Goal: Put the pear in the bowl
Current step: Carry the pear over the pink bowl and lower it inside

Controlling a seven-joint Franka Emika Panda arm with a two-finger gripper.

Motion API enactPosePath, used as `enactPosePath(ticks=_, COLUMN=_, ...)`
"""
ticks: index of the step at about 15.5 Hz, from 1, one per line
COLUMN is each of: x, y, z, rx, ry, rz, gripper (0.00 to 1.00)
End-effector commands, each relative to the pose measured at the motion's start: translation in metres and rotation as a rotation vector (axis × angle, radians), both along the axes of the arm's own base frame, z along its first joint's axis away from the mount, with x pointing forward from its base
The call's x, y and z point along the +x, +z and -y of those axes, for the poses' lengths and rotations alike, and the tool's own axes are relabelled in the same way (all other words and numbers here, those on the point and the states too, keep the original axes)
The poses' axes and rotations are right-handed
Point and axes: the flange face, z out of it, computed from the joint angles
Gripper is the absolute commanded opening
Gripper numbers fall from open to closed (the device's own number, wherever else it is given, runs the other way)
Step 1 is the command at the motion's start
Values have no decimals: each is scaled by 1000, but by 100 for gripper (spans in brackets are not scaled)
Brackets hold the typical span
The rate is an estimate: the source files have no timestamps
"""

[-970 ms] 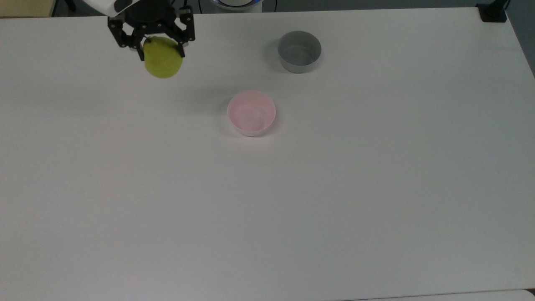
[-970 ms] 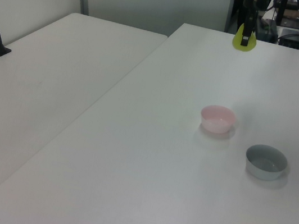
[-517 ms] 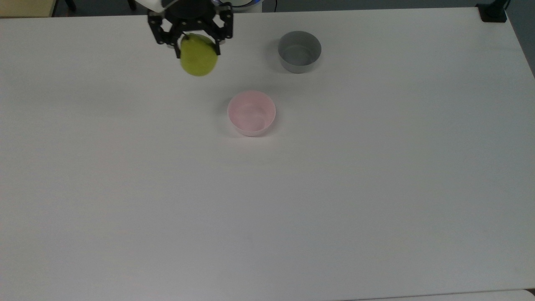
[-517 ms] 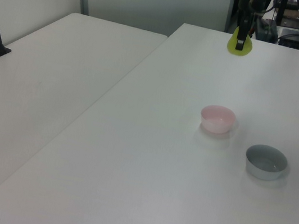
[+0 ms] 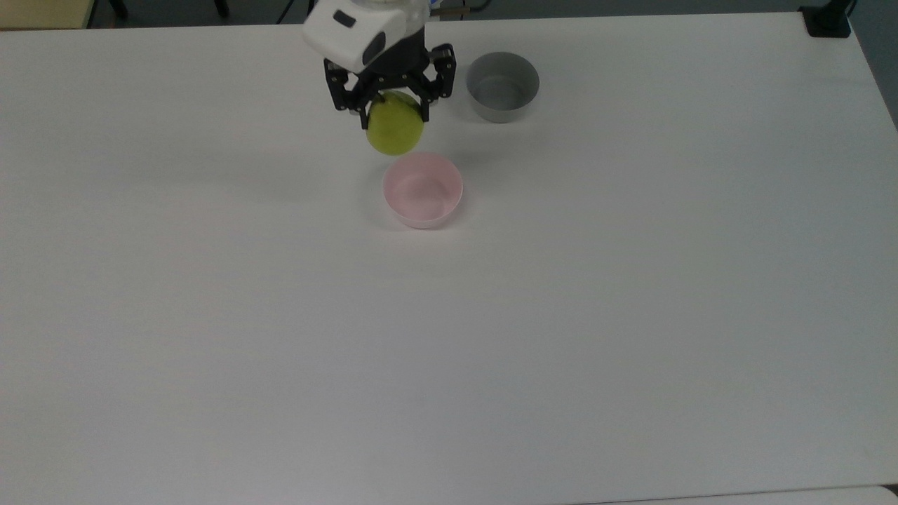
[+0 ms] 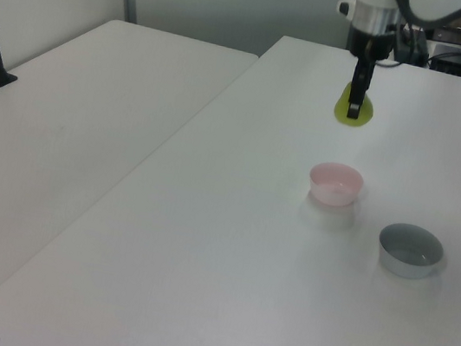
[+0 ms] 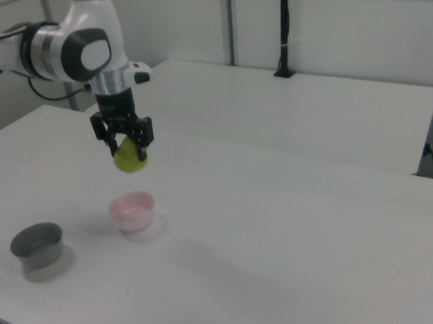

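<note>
The black two-finger gripper (image 5: 393, 112) is clenching the small, rounded yellow-green pear (image 5: 395, 130) across its upper part above the pale pink round plastic-looking bowl (image 5: 422, 190); the fruit is probably light, smooth and slip-prone.

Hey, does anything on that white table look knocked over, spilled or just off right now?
Nothing stands out. The pink bowl and the grey bowl both sit upright and empty on the table, and the gripper holds the pear in the air, near the pink bowl.
</note>
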Motion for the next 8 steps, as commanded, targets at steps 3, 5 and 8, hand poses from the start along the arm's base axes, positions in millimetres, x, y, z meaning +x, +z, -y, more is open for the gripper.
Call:
enactPosePath(ticks=3, x=8, y=-51, z=-8, rx=21, ry=-7, rz=-6, gripper=16)
enactPosePath(ticks=5, x=6, y=-66, z=-8, rx=18, ry=-6, rz=-20, gripper=16)
enactPosePath(ticks=8, x=5, y=-96, z=-21, rx=17, ry=18, rz=-21, gripper=16)
